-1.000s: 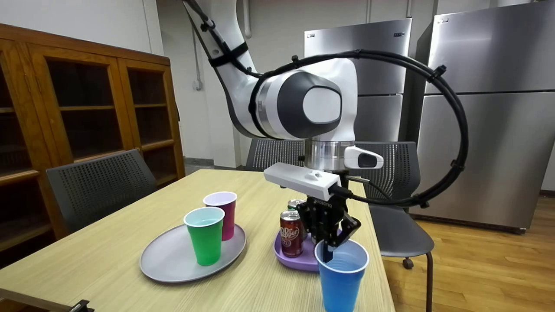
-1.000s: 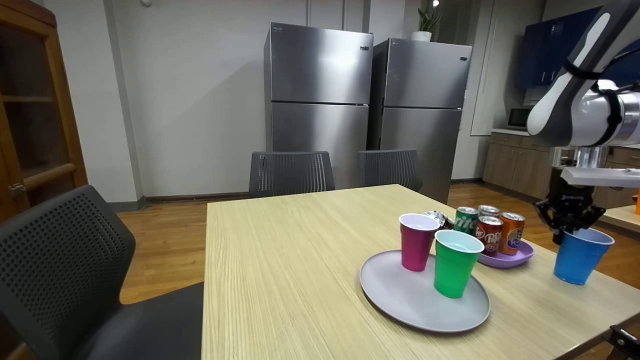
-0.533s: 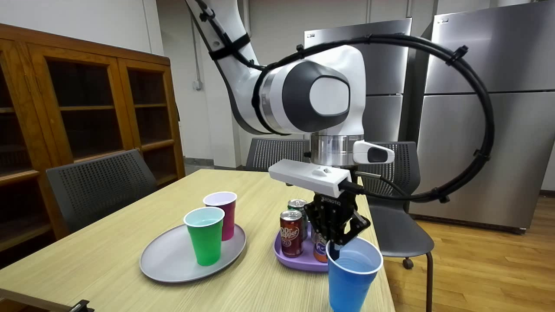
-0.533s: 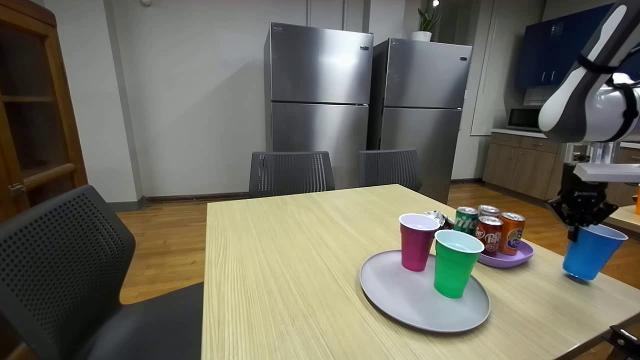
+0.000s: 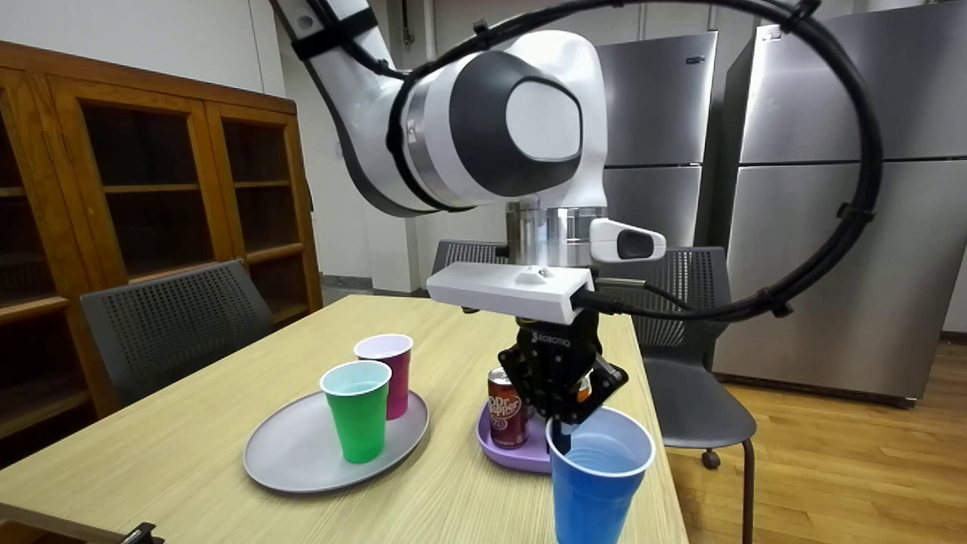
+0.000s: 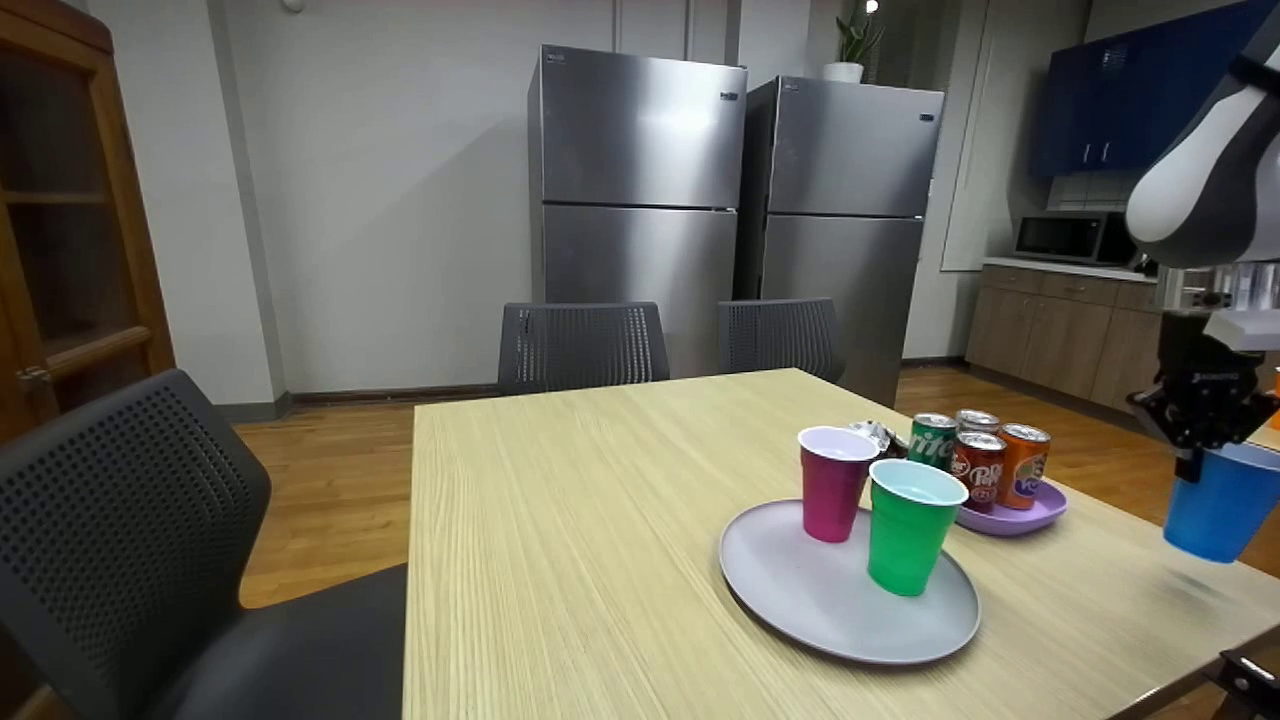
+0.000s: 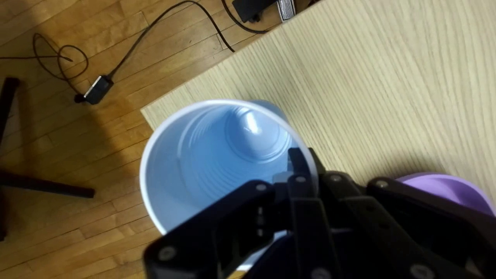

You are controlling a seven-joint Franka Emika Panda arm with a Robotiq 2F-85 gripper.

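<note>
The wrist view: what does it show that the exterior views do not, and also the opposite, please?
Only the wrist view shows the inner bottom of the blue cup, and a small black device with a cable on the floor.

Only the exterior views show the grey plate with the green cup and the magenta cup, the soda cans and the refrigerators.

Both kinds share the gripper pinching the blue cup's rim, the purple tray and the table.

Glare on refrigerator (image 6: 640, 180), inside blue cup (image 7: 228, 155); floor (image 7: 77, 143) shadowed.
</note>
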